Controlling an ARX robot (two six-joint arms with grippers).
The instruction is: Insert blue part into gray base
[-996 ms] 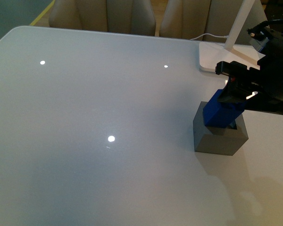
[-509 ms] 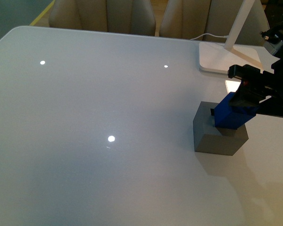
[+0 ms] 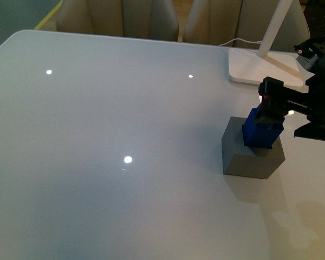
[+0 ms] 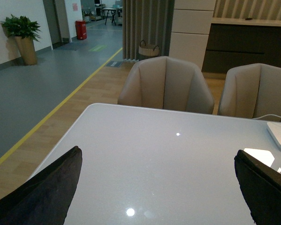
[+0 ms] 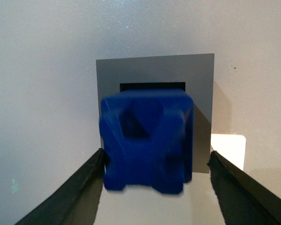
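The blue part stands in the top recess of the gray base at the table's right side, most of it sticking up above the cube. In the right wrist view the blue part sits over the gray base, and a dark strip of recess shows behind it. My right gripper is open just above and around the blue part; its fingers flank the part, the left one close to it, the right one apart. My left gripper is open and empty, out of the front view.
A white lamp foot with a slanted white arm stands behind the gray base at the back right. Beige chairs line the table's far edge. The white table stretches to the left.
The blue part has gone from tilted to nearly upright and sunk lower into the gray base. My right gripper has opened and let it go, shifting slightly right.
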